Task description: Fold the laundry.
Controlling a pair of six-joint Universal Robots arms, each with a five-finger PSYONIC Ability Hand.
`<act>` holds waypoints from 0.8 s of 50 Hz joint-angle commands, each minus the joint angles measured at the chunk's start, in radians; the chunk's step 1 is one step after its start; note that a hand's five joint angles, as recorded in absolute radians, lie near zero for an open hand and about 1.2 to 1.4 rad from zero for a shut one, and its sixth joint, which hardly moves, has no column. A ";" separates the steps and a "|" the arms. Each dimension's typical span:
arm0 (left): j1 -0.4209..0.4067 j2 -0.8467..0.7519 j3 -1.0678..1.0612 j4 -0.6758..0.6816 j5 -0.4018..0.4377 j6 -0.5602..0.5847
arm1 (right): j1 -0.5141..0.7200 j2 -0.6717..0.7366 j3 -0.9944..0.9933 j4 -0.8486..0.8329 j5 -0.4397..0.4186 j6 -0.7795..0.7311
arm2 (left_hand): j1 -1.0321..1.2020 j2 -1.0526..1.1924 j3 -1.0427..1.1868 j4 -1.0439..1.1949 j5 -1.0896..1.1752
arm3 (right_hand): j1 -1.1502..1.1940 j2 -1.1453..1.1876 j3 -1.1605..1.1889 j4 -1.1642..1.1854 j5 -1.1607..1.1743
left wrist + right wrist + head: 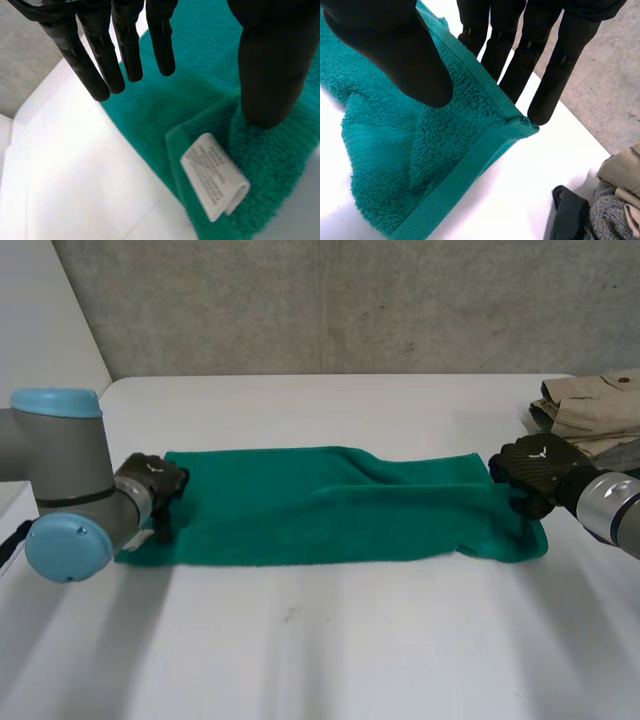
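Observation:
A green towel [330, 505] lies stretched out flat across the middle of the white table [330, 640], folded into a long band. My left hand [155, 480] is at its left end, open. In the left wrist view its straight fingers [100, 55] hang over the towel's edge and the thumb [272, 65] rests on the green pile [200, 100], close to a white care label [215, 182]. My right hand [535, 465] is at the towel's right end, also open. Its thumb [395, 50] is over the cloth [420, 150] and its fingers [550, 65] stand just beyond the hemmed corner.
A pile of beige and grey clothes [595, 410] sits at the table's far right, just behind my right hand; it lies beyond that hand's fingertips [615, 200] in the right wrist view. A grey concrete wall [350, 300] backs the table.

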 commanded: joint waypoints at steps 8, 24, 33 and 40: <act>0.029 -0.060 0.114 -0.092 -0.062 -0.023 | 0.005 0.010 0.008 -0.003 0.003 -0.017 | 0.104 0.103 0.102 0.104 0.106 | 0.260 0.219 0.207 0.198 0.215; -0.018 -0.058 0.059 -0.103 -0.035 -0.015 | 0.005 0.019 0.008 -0.005 0.009 -0.051 | 0.154 0.153 0.152 0.154 0.156 | 0.260 0.219 0.207 0.198 0.215; -0.020 -0.067 0.048 -0.109 -0.033 0.025 | 0.003 0.019 0.008 -0.005 0.009 -0.049 | 0.516 0.515 0.515 0.517 0.518 | 0.260 0.219 0.207 0.198 0.215; -0.018 0.003 0.007 -0.108 -0.099 0.025 | 0.002 0.001 0.007 0.003 0.009 -0.043 | 0.893 0.892 0.891 0.894 0.895 | 0.260 0.219 0.207 0.198 0.215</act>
